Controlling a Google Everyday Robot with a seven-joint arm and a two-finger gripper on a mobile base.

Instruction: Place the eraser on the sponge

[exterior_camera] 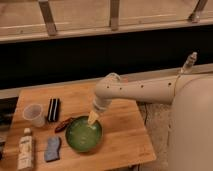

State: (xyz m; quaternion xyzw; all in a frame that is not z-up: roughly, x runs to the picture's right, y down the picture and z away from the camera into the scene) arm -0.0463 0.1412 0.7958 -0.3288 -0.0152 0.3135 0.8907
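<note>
The eraser (53,109), a black striped block, lies on the wooden table (125,135) to the right of a clear plastic cup (33,114). The blue-grey sponge (52,149) lies near the table's front left edge. My gripper (93,118) hangs from the white arm, just above the back right rim of the round green bowl (83,134). It is well to the right of the eraser and up and right of the sponge.
A small reddish-brown object (63,124) lies between the eraser and the bowl. A white bottle (26,149) lies at the front left, beside the sponge. The robot's pale body (192,130) fills the right side. Behind the table runs a dark wall.
</note>
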